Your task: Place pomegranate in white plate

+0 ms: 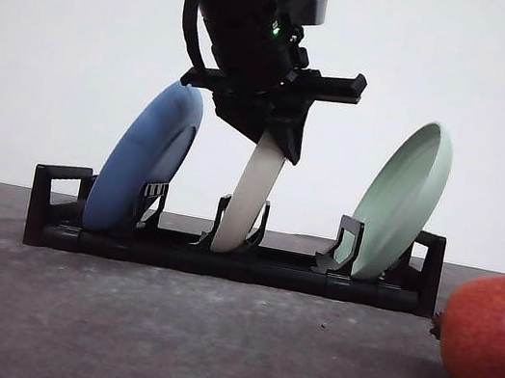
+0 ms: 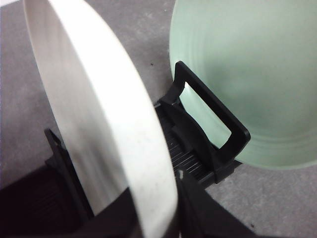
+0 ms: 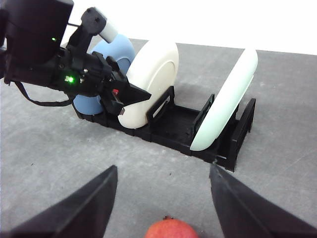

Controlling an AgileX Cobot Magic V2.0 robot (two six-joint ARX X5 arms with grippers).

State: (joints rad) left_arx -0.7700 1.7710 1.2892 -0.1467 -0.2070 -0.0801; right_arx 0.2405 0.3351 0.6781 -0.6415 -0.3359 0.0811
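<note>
The white plate [image 1: 249, 198] [image 2: 89, 99] [image 3: 153, 69] stands on edge in the middle slot of a black rack [image 1: 220, 264]. My left gripper [image 1: 275, 144] [image 2: 158, 218] [image 3: 131, 101] comes down from above and is shut on the plate's upper rim. The pomegranate [image 1: 495, 340] [image 3: 171, 230], red with an orange blush, lies on the grey table to the right of the rack and nearer to me. My right gripper [image 3: 162, 168] hovers open some way off from it, not touching.
A blue plate [image 1: 146, 156] [image 3: 126, 49] leans in the rack's left slot and a pale green plate [image 1: 402, 201] [image 2: 247, 64] [image 3: 225, 106] in its right slot. Black upright dividers [image 2: 208, 129] stand between the plates. Grey table [image 1: 156, 348] stretches in front of the rack.
</note>
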